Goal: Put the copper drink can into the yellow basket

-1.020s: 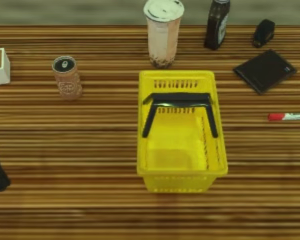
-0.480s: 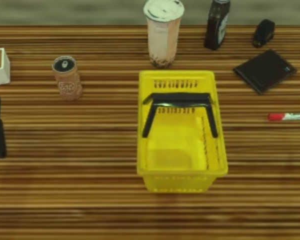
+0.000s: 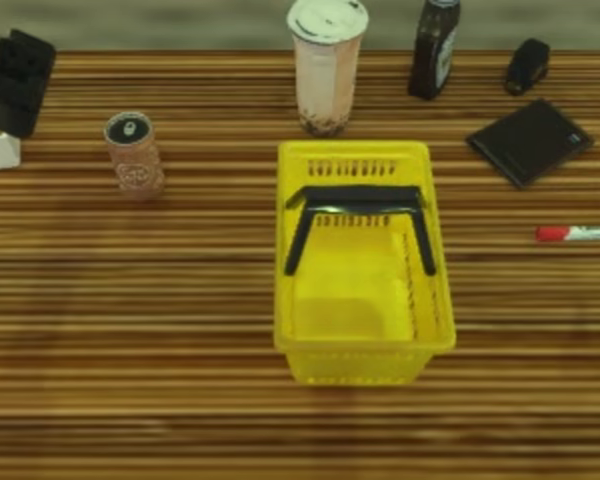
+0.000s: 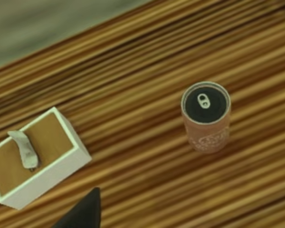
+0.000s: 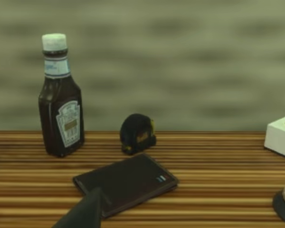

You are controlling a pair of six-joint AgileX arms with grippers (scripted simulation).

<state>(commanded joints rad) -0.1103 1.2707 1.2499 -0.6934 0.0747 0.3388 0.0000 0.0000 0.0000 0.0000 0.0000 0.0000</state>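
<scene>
My left gripper (image 3: 18,70) hangs over the table's far left corner, to the left of the copper drink can (image 3: 134,154) and apart from it — whether its fingers are apart or together I cannot tell. The can stands upright (pull-tab up), well left of the yellow basket (image 3: 432,262) — outside it.

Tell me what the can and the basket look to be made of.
The can looks like metal: a copper-pink side with a faint pale pattern, a silver rim and a pull tab on its dark top. The basket looks like moulded plastic: bright, even yellow, slotted walls and black folding handles. Being rendered, both are judged by look alone.
</scene>
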